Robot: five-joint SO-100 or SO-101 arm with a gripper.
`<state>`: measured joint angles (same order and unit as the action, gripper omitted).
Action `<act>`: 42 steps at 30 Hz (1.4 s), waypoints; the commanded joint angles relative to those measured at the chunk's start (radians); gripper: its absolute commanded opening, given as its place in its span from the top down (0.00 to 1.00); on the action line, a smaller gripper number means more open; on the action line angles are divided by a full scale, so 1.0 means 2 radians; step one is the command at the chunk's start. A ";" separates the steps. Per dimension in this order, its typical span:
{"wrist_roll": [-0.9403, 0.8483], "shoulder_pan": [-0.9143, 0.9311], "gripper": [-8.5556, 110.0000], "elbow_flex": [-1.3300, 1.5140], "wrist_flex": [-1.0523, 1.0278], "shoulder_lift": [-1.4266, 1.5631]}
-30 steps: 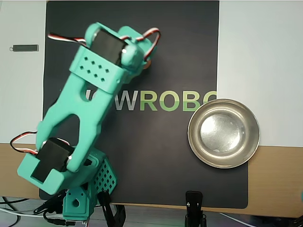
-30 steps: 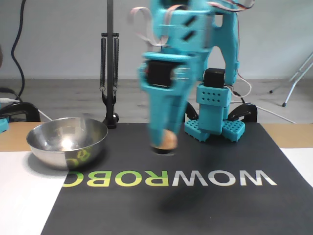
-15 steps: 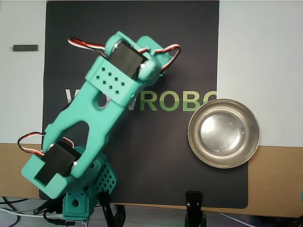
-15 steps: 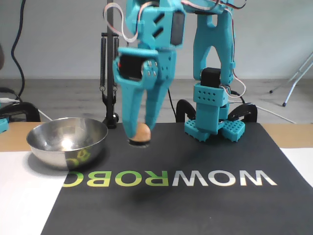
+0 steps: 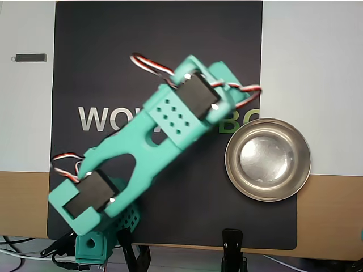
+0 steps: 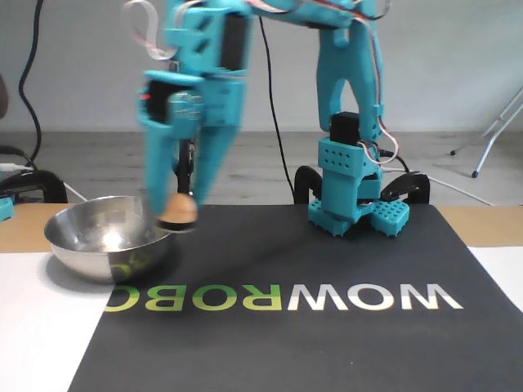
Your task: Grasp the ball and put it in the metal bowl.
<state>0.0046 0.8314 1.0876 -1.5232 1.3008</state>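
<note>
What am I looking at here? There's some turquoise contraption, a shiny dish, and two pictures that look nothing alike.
The turquoise thing is a small robot arm clamped to the table edge. Its tool, two fingers that pinch, is closed on a small tan and black ball and holds it in the air, right at the near rim of the metal bowl. One picture is shot from straight above; there the arm hides the ball, and the bowl looks empty. The other camera stands on the table, facing the arm. Underneath lies a black mat with lettering, over white sheets on a wooden tabletop.
</note>
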 commanded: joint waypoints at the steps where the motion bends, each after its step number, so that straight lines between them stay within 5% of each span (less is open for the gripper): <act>1: -0.001 0.014 0.60 -0.041 -0.002 -0.011; 42: -0.001 0.190 0.60 -0.060 -0.002 -0.042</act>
<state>0.0015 1.2180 1.0063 -1.5232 1.2241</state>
